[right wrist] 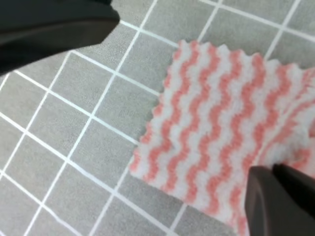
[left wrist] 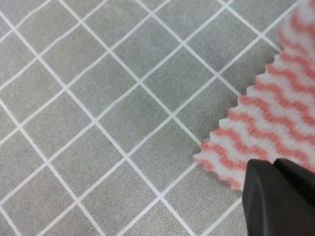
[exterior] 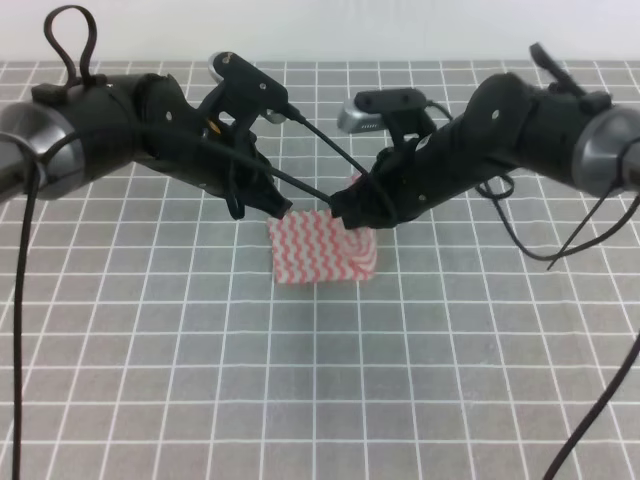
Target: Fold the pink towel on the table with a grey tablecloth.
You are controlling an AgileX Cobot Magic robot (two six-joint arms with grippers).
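Here the pink towel [exterior: 322, 248] lies roughly square (stripes crosswise); both end effectors' openings cannot be told.

The pink towel [exterior: 318, 246] has pink-and-white zigzag stripes; the tablecloth [exterior: 200, 380] is grey, white-gridded.

A plain white wall [exterior: 320, 28] runs along the far edge of the scene, a pale band across the whole width at the top of the exterior high view. It carries no marks or fixtures that can be made out, and its lower border meets the far side of the working surface in a straight line. The two wrist views show no item apart from the task's own things and the robot.
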